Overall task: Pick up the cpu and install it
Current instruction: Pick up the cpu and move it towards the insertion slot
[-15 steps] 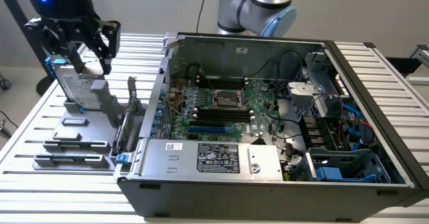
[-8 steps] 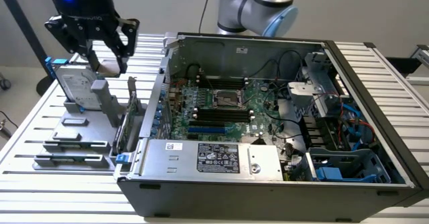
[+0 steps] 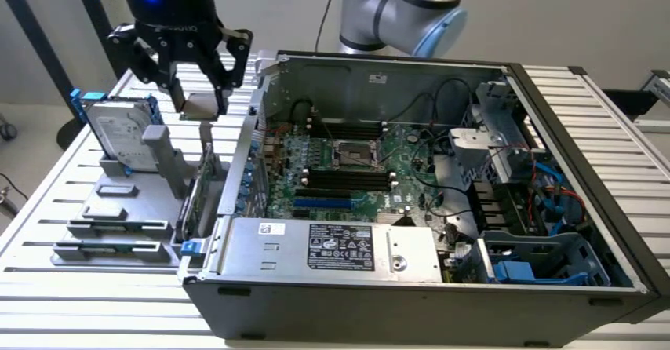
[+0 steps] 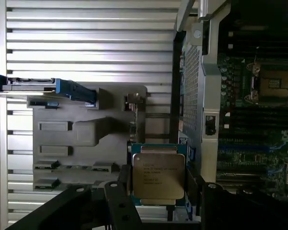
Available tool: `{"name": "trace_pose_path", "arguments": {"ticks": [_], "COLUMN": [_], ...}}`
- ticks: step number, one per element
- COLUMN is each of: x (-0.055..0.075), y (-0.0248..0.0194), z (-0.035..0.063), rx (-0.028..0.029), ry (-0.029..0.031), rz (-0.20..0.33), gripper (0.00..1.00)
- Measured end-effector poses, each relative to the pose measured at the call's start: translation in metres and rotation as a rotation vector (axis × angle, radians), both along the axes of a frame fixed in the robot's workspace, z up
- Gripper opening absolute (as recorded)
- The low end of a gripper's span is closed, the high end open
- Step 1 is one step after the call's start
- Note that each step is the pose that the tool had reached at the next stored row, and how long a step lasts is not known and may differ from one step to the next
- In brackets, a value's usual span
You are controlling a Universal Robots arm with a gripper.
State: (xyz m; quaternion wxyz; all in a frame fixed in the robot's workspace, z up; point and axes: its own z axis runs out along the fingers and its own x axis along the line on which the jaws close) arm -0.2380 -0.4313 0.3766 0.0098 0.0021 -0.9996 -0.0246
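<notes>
The gripper (image 3: 199,103) is clamping the cpu (image 4: 158,175) between its jaws, hanging just outside the computer case (image 3: 419,303); the socket (image 3: 354,155) inside that case is waiting empty.

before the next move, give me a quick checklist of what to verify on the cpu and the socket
1. cpu held by the gripper: ok, pinched at two opposite edges.
2. cpu clear of the grey holder blocks: ok, it hangs above them.
3. Socket on the motherboard free: ok, nothing sits in it.
4. Gripper above the socket: not ok, it is outside the case, on the exterior view's left.
5. cpu corner mark matched to the socket: cannot tell.
</notes>
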Motion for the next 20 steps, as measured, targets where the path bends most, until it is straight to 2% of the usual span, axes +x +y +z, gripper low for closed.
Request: {"name": "trace_pose_path", "arguments": {"ticks": [13, 16, 20], "x": [0.059, 0.072, 0.089], "y": [0.0046, 0.0077, 0.0149], "z": [0.0, -0.0001, -0.0013], "rx": [0.0003, 0.0003, 0.0003], "ry": [0.0, 0.0, 0.0004], "rz": [0.0, 0.0, 0.0], "gripper": [0.55, 0.55, 0.55]}}
